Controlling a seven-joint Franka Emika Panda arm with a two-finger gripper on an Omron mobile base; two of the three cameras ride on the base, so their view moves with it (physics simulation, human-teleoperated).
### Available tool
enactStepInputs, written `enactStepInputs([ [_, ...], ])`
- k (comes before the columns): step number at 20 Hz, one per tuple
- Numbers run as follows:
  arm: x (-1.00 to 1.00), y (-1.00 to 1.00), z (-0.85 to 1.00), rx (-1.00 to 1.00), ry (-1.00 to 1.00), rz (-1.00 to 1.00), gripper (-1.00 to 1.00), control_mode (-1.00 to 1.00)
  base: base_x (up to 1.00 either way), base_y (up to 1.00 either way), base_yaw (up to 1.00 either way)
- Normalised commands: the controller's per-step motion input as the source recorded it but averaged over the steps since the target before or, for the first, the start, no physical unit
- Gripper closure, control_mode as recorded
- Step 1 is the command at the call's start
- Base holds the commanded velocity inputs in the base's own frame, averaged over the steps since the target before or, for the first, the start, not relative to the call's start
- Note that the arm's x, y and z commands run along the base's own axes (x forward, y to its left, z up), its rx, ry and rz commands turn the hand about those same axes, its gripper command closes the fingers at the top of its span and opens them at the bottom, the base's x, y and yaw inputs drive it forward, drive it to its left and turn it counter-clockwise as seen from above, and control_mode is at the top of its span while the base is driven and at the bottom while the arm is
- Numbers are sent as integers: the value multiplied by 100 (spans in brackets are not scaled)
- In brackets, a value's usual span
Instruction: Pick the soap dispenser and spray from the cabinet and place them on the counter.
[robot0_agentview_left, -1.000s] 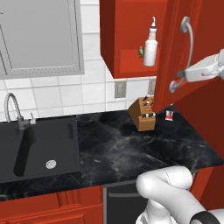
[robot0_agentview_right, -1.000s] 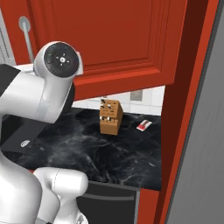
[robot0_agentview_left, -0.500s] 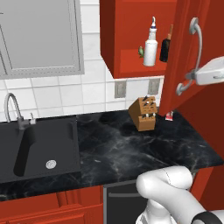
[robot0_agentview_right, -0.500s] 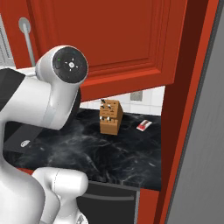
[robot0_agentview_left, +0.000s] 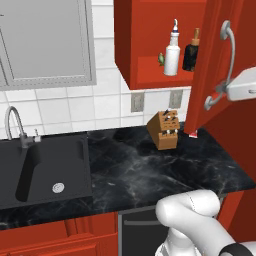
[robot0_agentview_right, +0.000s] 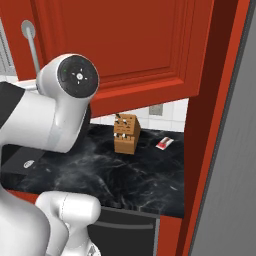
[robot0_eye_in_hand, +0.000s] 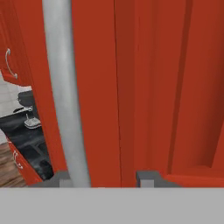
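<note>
The red cabinet (robot0_agentview_left: 150, 45) door has swung much wider than a moment ago. Before, just the white spray bottle (robot0_agentview_left: 172, 50) and a small green item could be seen on the shelf. Now the dark soap bottle (robot0_agentview_left: 191, 51) stands in sight too, right beside the spray bottle, both high above the knife block (robot0_agentview_left: 164, 129) on the black worktop (robot0_agentview_left: 150, 165). The hand (robot0_eye_in_hand: 105, 177) has its fingers on either side of the silver door handle (robot0_eye_in_hand: 65, 87), partly closed around it. I think the door is open enough to let go and reach in.
</note>
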Motion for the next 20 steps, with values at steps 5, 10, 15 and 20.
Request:
enactStepInputs([
  [5,-14,-28,-3,0,-1,2,-100,-100,0,0,0],
  [10,-26,-30,0,0,-4,1,-100,-100,0,0,0],
  [15,-13,4,0,0,-1,2,-100,-100,0,0,0],
  [20,-12,23,0,-1,0,0,-100,-100,0,0,0],
])
